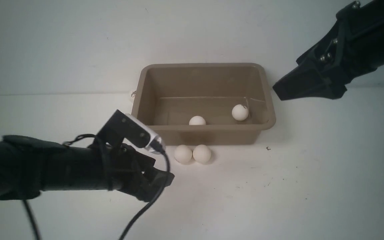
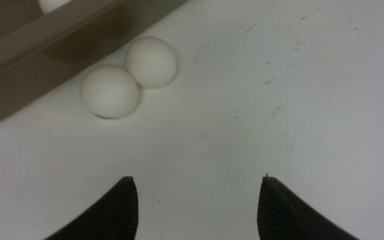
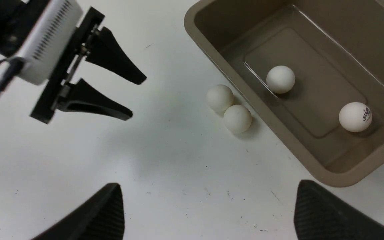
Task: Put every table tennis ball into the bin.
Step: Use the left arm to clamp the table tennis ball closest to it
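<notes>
1. A pair of small matte white table tennis balls was seen just below the frame's centre on the white counter (image 1: 278,200). The left-hand ball (image 1: 183,154) and the right-hand ball (image 1: 202,153) were touching, close to the near wall of the rectangular taupe plastic bin (image 1: 212,136).
2. A plain white ball (image 1: 197,120) and a logo-marked ball (image 1: 240,112) were already lying inside the bin.
3. The left jaws, on the black left arm (image 1: 78,170) at lower left, were held apart and empty, short of the pair. The right jaws, on the black right arm (image 1: 342,63) at upper right, were spread wide and empty.
4. Since the pair touched, little room was left for a jaw between them. The neighbour could be knocked away when one ball was gripped.
5. The bin's wall or flared rim could be struck by a jaw reaching behind the pair, and the bin shifted.
6. A light, smooth ball could be squeezed out if the jaws were closed off-centre.
7. A fifth, half-hidden ball (image 1: 132,95) was glimpsed behind the bin's left wall. It could be overlooked, or pushed further off if the bin were nudged.
</notes>
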